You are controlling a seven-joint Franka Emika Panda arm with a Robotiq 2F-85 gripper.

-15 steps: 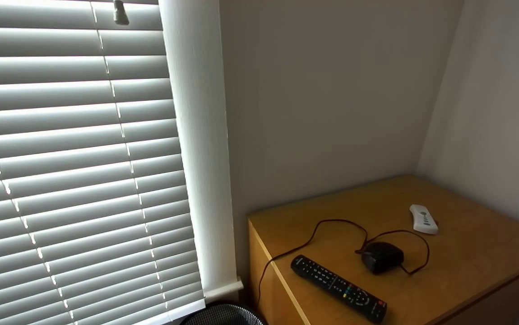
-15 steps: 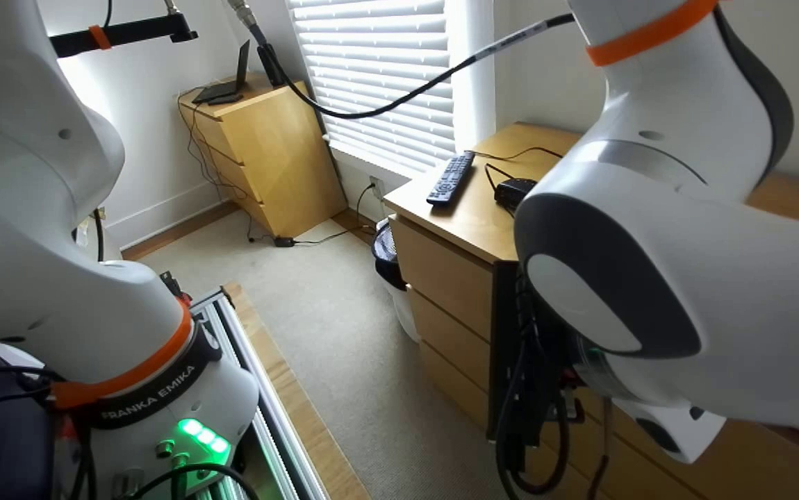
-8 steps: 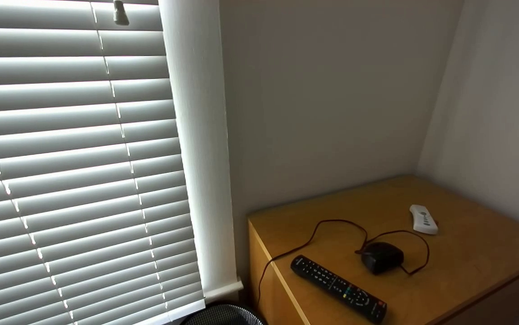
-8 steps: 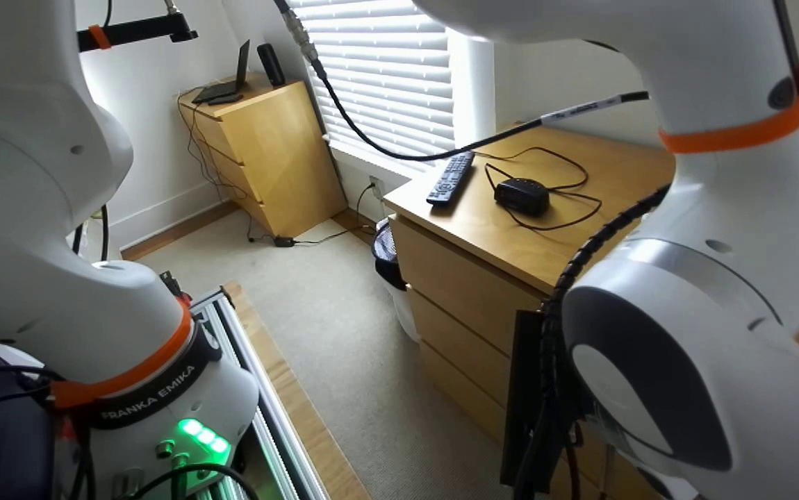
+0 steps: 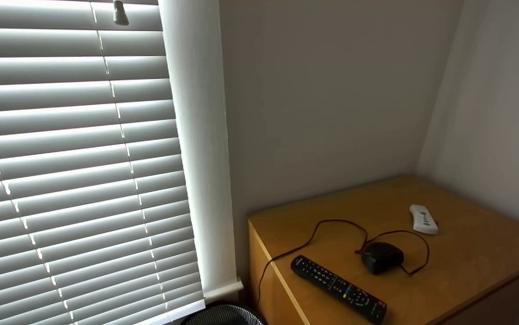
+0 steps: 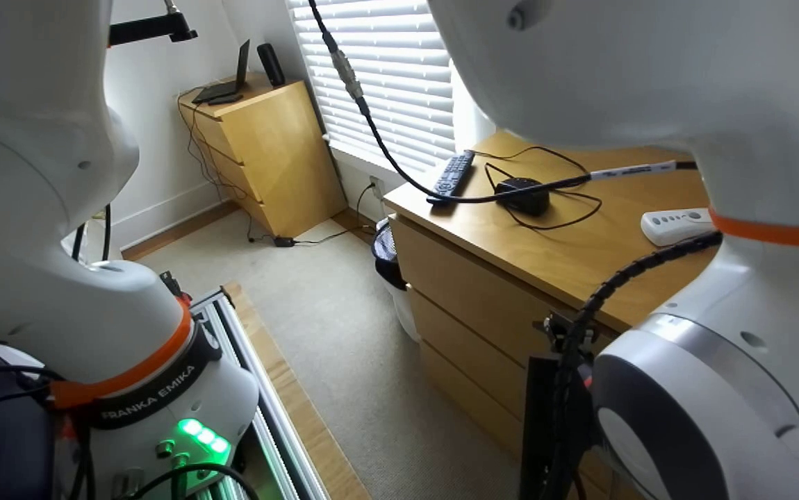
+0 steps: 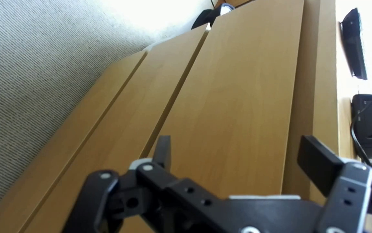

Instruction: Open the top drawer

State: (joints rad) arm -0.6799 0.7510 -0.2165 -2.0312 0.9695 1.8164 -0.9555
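Claw (image 7: 239,147) spread wide at the front edge of the dresser (image 5: 354,203); wrist view puts one finger (image 7: 162,150) near the seam under the top drawer (image 7: 237,106), the other by the gap beneath that edge. Contact: can't tell. Top drawer sits right below the front edge, looks closed, in line with the fronts under it. Arm (image 6: 649,76) covers the right end of the front edge in an exterior view; cable (image 6: 469,200) crosses in front of black remote (image 6: 455,172) and black box (image 6: 531,205). Black remote near the window-side edge. Black box farther in, cord (image 5: 336,220) over window-side edge. White remote (image 5: 423,220) nearest the back corner. Bin (image 6: 399,305) just beside the window-side edge.
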